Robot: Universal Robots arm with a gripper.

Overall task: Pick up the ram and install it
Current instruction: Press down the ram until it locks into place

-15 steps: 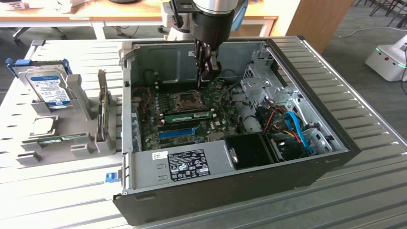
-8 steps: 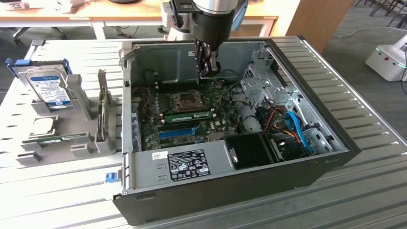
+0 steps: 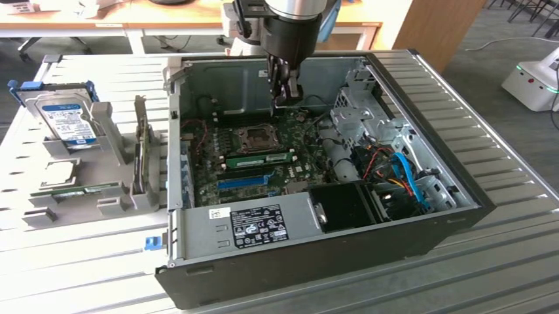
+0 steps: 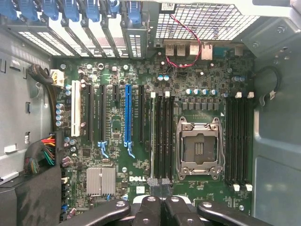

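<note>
Exterior view alone shows hard drive (image 3: 70,121) on counter (image 3: 506,150) outside case (image 3: 454,190), ram (image 3: 262,159) on motherboard (image 3: 307,171); wrist view: my claw (image 4: 160,182) clenched, empty, over black slots (image 4: 164,136).

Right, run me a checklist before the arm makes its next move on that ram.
1. The gripper is shut and holding nothing: ok.
2. The ram stands in a slot beside the CPU socket: ok.
3. The ram is pressed fully home with its end latches closed: cannot tell.
4. The gripper hangs above the motherboard, apart from the ram: ok.
5. The red wire by the rear ports lies away from the memory slots: ok.
</note>
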